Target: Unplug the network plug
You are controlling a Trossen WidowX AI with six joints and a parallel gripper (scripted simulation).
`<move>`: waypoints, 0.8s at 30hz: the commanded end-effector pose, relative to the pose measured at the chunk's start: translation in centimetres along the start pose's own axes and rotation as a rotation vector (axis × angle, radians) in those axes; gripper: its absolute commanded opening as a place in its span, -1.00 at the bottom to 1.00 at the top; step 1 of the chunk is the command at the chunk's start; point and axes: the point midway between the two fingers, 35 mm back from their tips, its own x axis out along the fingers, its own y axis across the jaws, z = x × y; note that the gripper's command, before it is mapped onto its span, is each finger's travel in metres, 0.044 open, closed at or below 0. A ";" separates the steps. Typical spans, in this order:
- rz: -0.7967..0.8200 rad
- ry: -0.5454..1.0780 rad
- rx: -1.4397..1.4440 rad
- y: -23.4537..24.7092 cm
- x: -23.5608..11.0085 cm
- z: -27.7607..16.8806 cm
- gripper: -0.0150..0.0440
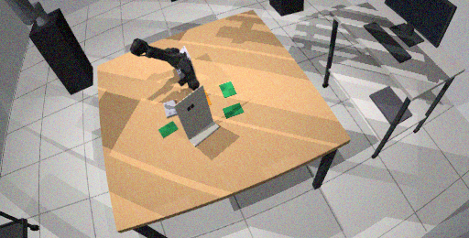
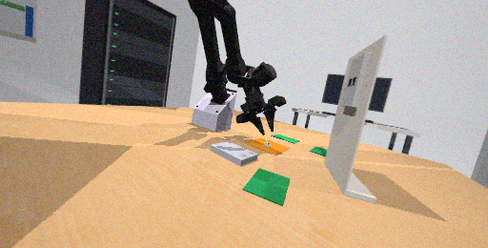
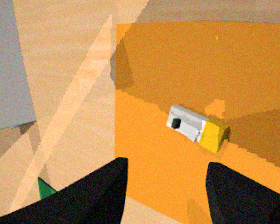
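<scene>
The network plug point(image 3: 193, 125) point(image 2: 264, 143), white with a yellow end, lies flat on the orange marked square point(image 3: 151, 83) point(image 2: 257, 145) point(image 1: 209, 102) on the table. My gripper point(image 3: 167, 171) point(image 2: 266, 126) point(image 1: 194, 85) hangs a little above the square with its fingers apart and nothing between them; the plug lies clear of both fingers. The upright grey panel point(image 1: 198, 113) point(image 2: 353, 121) stands to the side of the square, and its socket point(image 1: 190, 107) point(image 2: 352, 81) shows as a dark opening with no plug in it.
Three green patches point(image 1: 227, 89) point(image 1: 233, 110) point(image 1: 168, 129) lie on the table around the panel. A flat grey block point(image 2: 233, 153) point(image 1: 170, 108) lies beside the square. The arm's light base point(image 2: 214, 113) stands behind it.
</scene>
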 end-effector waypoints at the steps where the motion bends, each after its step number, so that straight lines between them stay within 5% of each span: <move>1: -0.002 -0.003 0.006 0.1 -0.1 0.0 0.04; 24: -0.011 0.008 0.009 1.2 -1.2 -0.7 0.04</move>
